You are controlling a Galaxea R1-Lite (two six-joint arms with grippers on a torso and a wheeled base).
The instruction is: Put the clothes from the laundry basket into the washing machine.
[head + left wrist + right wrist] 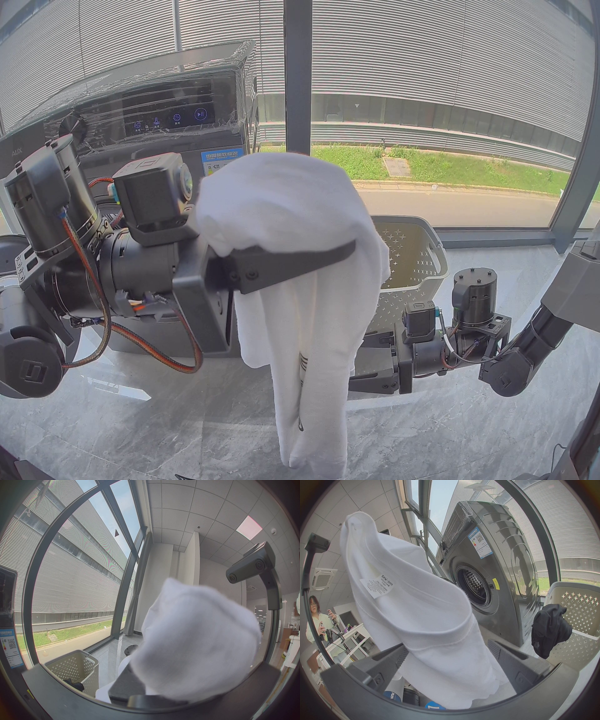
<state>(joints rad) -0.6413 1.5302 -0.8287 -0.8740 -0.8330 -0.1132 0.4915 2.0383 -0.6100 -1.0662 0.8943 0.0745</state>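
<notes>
Garment (294, 206) with label (376, 586), perhaps T-shirt

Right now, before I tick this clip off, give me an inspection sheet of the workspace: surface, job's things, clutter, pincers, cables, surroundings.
Surface: glossy grey tiled floor.
Job's things: white shirt hanging in the air from the left pincer; black garment draped over the rim of the laundry basket; washing machine with its drum mouth uncovered.
Clutter: nothing seen.
Pincers: left pincer shut on the white shirt; right pincer open, low, at the shirt's hanging part.
Cables: braided cable, red and black, looping under the left arm; thin wires at the right wrist.
Surroundings: window frame; grass strip and building outside.
</notes>
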